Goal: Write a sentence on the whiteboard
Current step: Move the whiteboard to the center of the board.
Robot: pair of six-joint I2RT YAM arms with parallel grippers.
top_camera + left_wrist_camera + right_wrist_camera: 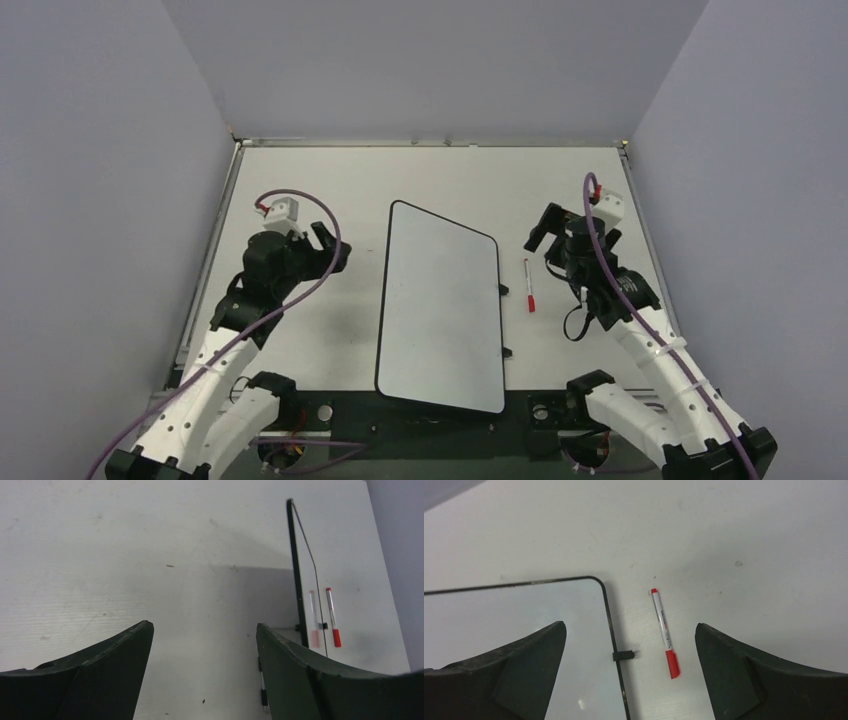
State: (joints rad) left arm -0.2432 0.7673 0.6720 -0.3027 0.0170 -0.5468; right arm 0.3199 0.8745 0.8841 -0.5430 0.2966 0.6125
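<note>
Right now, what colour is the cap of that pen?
Red: the cap of the marker shows best in the right wrist view.

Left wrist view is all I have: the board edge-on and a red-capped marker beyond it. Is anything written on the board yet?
Observer: No. From above, the whiteboard face is blank.
Operator: Which arm is closer to that marker?
Observer: The right arm. The marker lies on the table between the board's right edge and that arm.
Operator: Are its jaws free to take it?
Observer: Yes. In the right wrist view the jaws stand wide open and empty above the marker, whose red cap points toward the camera.
</note>
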